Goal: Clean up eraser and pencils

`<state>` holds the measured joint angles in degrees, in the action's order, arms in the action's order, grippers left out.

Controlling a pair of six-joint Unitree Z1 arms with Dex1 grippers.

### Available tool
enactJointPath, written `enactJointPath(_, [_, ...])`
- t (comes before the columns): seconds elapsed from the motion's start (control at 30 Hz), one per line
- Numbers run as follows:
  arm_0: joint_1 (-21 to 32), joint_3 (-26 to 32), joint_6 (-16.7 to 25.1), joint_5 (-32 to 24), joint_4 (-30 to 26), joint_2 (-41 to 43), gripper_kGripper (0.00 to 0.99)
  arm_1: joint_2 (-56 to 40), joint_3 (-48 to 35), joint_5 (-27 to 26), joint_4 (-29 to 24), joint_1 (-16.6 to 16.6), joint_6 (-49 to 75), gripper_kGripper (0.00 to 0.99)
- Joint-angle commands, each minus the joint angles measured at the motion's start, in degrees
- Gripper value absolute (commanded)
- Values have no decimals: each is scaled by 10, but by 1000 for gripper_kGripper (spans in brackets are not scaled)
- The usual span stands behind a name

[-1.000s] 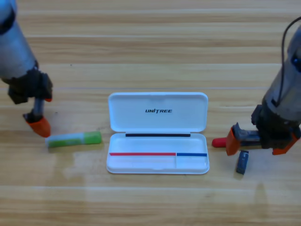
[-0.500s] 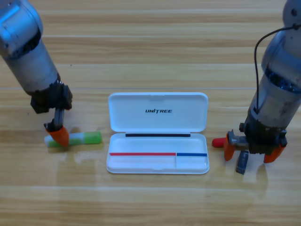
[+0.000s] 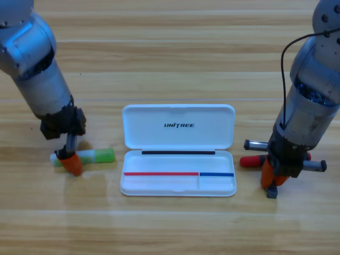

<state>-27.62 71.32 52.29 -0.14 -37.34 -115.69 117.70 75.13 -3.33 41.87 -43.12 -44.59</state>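
Looking down from the high view, the left gripper (image 3: pixel 71 163) points straight down at the pale whitish end of the light green pencil (image 3: pixel 93 155), its orange tip touching or covering that end; whether it is spread or closed on the stick I cannot tell. The rest of the green stick runs away from this gripper toward the open white plastic case (image 3: pixel 178 150), stopping just short of the case's left edge. The case lies flat on the wooden table (image 3: pixel 170 48) with its lid folded back, between the two grippers.

On the other side, the right gripper (image 3: pixel 275 175) also points down, its two orange fingers closed. Directly under its orange tips, only a corner showing below them, sits the small dark grey-black eraser (image 3: pixel 272 192). The thicker pencil with the red end (image 3: pixel 251 161) lies just beside this gripper, on the side facing the case, its black barrel hidden behind the gripper.
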Motion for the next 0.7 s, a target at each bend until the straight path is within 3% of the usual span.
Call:
enactJointPath(0.03, [-16, -9, -9, -6, 12, -31, 904, 18, 17, -20, 30, 1, 56, 0])
enactJointPath(0.13, [-16, -10, -11, -6, 15, -37, 841, -7, 52, -26, 107, -11, 185, 0])
enactJointPath(0.23, [-16, -10, -13, -6, 15, -42, 692, -31, 85, -29, 168, -23, 340, 0])
enactJointPath(0.3, [-17, -8, -11, -6, 14, -45, 512, -34, 108, -41, 194, -31, 485, 0])
enactJointPath(0.4, [-20, 0, -8, -5, 10, -50, 78, -26, 126, -48, 211, -37, 598, 0])
enactJointPath(0.43, [-22, 3, -9, -3, 8, -49, 0, -20, 134, -48, 216, -41, 626, 0])
enactJointPath(0.53, [-23, 12, -10, 0, -5, -38, 0, -2, 154, -47, 219, -55, 727, 0])
enactJointPath(0.7, [-34, 78, -12, 1, -101, -16, 0, 49, 209, -12, 219, -66, 796, 0])
